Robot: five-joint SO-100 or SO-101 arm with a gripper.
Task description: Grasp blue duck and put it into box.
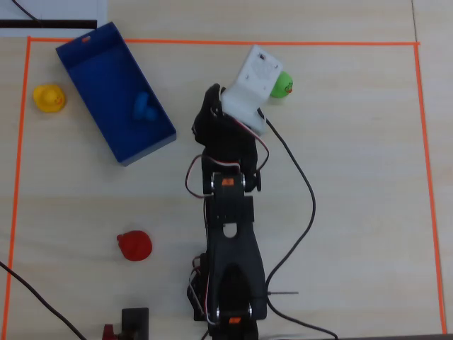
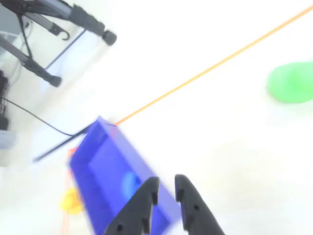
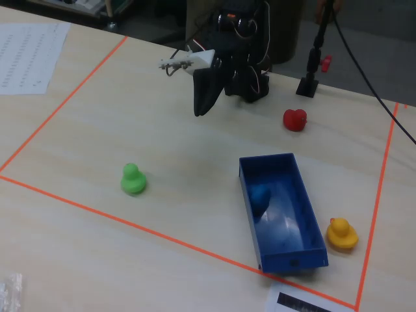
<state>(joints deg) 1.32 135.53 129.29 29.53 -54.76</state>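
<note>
The blue duck [image 1: 145,106] lies inside the box [image 1: 99,60], a dark-blue open tray at the upper left of the overhead view. In the fixed view the blue duck [image 3: 261,197] rests in the far half of the box [image 3: 292,231]. My gripper [image 3: 200,110] hangs raised above the table, well away from the box. In the wrist view the gripper [image 2: 167,185] is open by a narrow gap with nothing between its fingers. The box [image 2: 100,161] and a blurred blue duck [image 2: 129,183] show behind it.
A yellow duck [image 1: 49,98] sits just outside the box. A red duck [image 1: 134,246] stands near the arm's base and a green duck [image 1: 282,85] beside the white wrist camera housing [image 1: 251,81]. Orange tape [image 1: 212,42] frames the work area.
</note>
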